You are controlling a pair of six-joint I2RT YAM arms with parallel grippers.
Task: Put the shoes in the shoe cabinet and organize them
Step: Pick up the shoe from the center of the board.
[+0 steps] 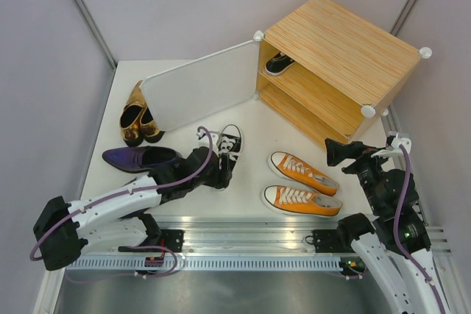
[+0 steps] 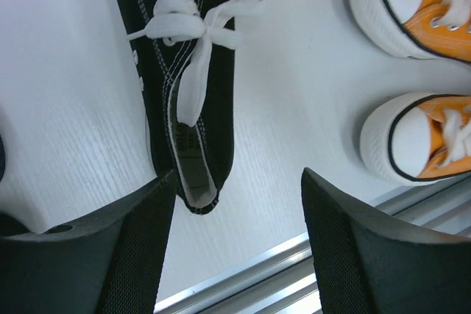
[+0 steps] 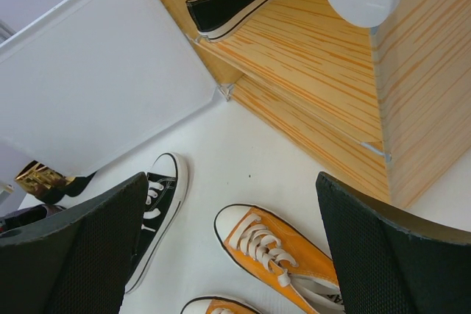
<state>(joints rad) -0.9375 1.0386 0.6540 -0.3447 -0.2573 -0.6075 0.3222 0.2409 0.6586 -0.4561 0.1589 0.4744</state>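
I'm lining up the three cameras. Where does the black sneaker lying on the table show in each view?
Top external: black sneaker near centre, toe pointing away.
Left wrist: black sneaker upper left, toe cut off.
Right wrist: black sneaker lower left, toe up.
Shared landmark: orange sneakers, to its right in every view.

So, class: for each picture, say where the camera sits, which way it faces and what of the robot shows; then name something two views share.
Top: above and behind the robot, looking down on the table and cabinet; left arm and right arm show.
Left wrist: on the left arm, looking down at the black sneaker heel; open left gripper shows.
Right wrist: on the right arm, facing the cabinet's open front; open right gripper shows.
Shared: both wrist views show the orange sneakers.
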